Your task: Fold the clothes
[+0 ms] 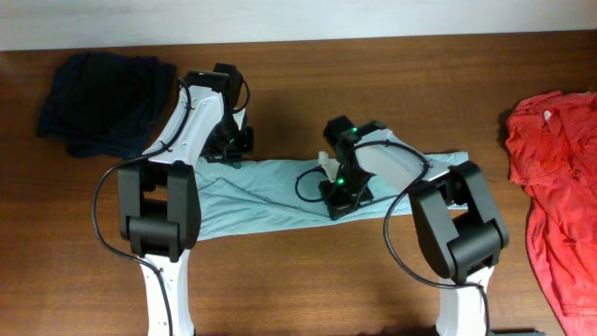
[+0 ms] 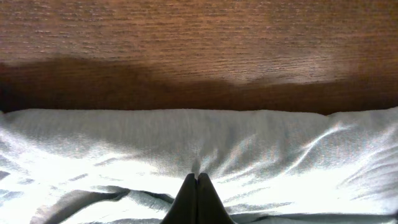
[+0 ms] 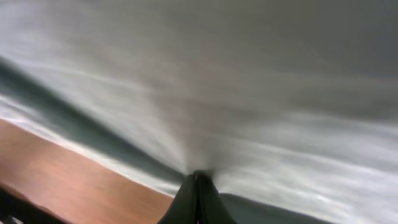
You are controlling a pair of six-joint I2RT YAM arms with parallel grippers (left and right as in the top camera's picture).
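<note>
Cloth of the pale T-shirt, laid as a long band left to right on the table, is pinched twice. The left gripper is clamped on its far left edge, the right gripper at its centre.

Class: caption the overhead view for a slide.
Left gripper and right gripper pinch a pale grey-teal cloth T-shirt on a wooden table.
</note>
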